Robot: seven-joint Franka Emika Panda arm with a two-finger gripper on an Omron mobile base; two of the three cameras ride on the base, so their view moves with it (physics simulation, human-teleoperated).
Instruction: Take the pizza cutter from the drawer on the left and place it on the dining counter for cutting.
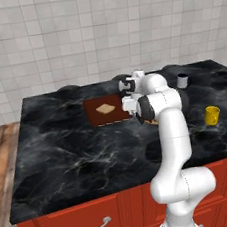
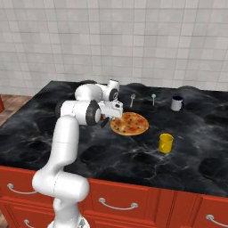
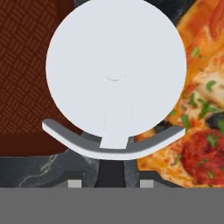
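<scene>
Arm reaches forward over the dining counter [image 1: 80,155], a black white-veined marble island on a red drawer base.

Hand view: the pizza cutter [image 3: 116,74] sits directly ahead of the gripper [image 3: 110,181], its round white wheel blade very large in the frame, a grey curved guard beneath it, and a dark handle running down between the two finger tips. The jaws are open around that handle, with a gap on each side, so the cutter is not held in the hand.

Behind the wheel, a dark red-brown cutting board [image 3: 22,65] lies to one side and a pizza [image 3: 201,109] with red slices and green flecks to the other, marble showing between them.

Left base view: the cutting board [image 1: 98,118] carries a pale slice of bread [image 1: 105,108]; the hand hangs just beside its right edge. A yellow cup [image 1: 212,115] stands to the right, a white mug [image 1: 182,81] further back.

Right base view: the pizza [image 2: 129,124] lies just right of the gripper [image 2: 105,121]. Two small upright utensils [image 2: 132,99] stand behind it; I cannot tell what they are.
</scene>
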